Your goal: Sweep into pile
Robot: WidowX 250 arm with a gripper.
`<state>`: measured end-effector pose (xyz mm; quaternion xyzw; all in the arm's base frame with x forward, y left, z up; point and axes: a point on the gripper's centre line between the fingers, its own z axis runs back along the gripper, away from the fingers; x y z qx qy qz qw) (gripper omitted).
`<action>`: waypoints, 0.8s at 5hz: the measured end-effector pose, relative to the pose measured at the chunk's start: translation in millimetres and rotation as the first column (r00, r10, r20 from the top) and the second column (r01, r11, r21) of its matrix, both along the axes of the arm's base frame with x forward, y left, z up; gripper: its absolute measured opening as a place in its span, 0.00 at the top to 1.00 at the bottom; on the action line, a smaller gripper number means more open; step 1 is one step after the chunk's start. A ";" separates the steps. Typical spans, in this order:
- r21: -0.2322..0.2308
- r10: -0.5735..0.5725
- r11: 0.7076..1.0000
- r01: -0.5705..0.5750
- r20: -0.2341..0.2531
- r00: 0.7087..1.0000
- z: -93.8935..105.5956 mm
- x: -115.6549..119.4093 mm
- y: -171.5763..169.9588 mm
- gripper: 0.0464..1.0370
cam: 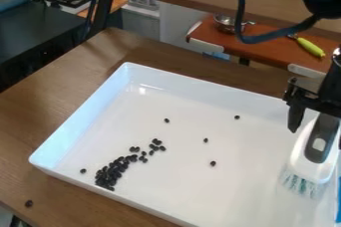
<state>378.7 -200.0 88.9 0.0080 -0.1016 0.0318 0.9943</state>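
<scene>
The tool is open around the brush's handle (323, 130), not yet holding it, best spot; probably light, stiff there, springy at the bristles (303, 185) against loose beans (112, 172).

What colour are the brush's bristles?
The bristles are white and blue-green, best seen in the camera view.
</scene>
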 end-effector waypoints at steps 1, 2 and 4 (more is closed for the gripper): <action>-0.009 0.017 1.000 -0.018 -0.025 1.000 0.3 7.6 1.0 0.04; -0.002 0.050 0.999 -0.050 -0.045 0.998 -4.0 11.5 5.4 0.07; 0.002 0.087 0.996 -0.087 -0.060 0.994 -16.4 5.6 8.7 0.54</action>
